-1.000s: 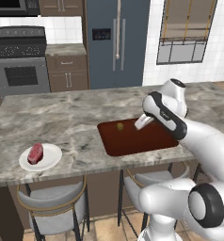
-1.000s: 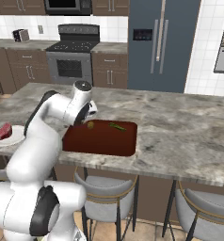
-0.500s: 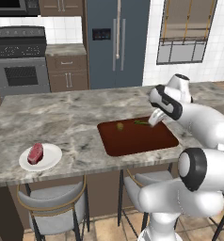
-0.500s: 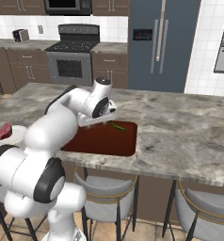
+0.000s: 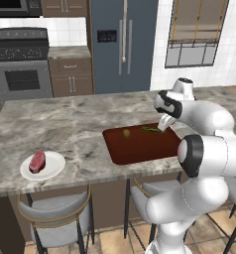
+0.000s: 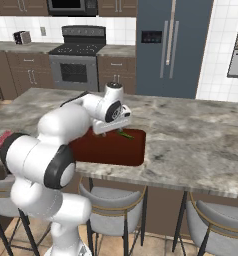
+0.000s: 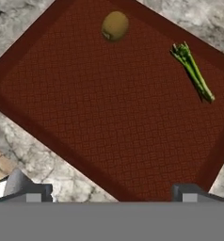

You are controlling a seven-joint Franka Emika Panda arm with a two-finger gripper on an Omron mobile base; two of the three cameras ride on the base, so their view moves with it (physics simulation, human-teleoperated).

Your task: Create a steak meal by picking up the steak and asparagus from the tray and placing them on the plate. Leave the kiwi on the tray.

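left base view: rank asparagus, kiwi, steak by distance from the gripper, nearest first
1. asparagus, on the tray right beside the gripper.
2. kiwi, farther left on the tray.
3. steak, on the plate at the counter's far left.

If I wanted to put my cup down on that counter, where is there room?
The marble counter is bare between the plate, which holds the steak, and the tray. On the tray, the near half is free; kiwi, asparagus and gripper crowd its far edge.
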